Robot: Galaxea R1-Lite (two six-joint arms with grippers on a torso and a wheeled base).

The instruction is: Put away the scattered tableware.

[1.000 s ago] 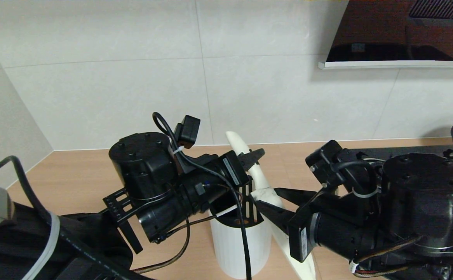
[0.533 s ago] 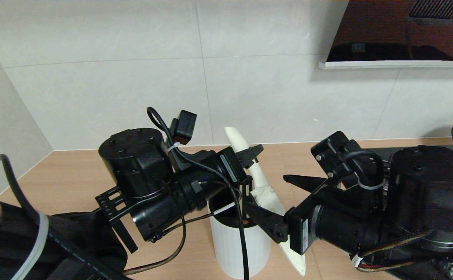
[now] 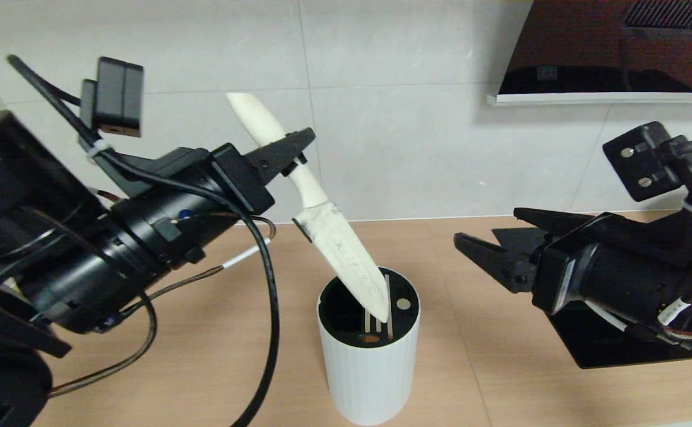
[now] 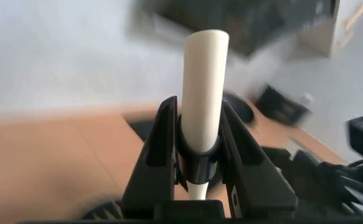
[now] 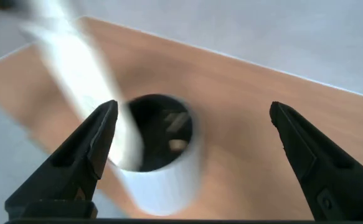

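Observation:
A white knife (image 3: 328, 228) hangs tilted, my left gripper (image 3: 291, 155) shut on its handle high over the counter. The blade tip reaches the black slotted top of a white ribbed cylindrical holder (image 3: 370, 373); I cannot tell whether it is in a slot. In the left wrist view the handle (image 4: 203, 93) stands between the shut fingers of the left gripper (image 4: 200, 146). My right gripper (image 3: 488, 228) is open to the right of the holder, apart from the knife. From the right wrist, the right gripper (image 5: 193, 115) frames the holder (image 5: 162, 168), with the blurred knife (image 5: 75, 68) beside it.
The holder stands on a wooden counter (image 3: 215, 332) against a tiled wall. A black cooktop (image 3: 613, 350) lies at the right under my right arm. A dark range hood (image 3: 613, 53) hangs at the upper right.
My left gripper has lifted the knife up and to the left, bringing the blade tip over the holder's top. The right gripper has pulled back to the right, away from the blade.

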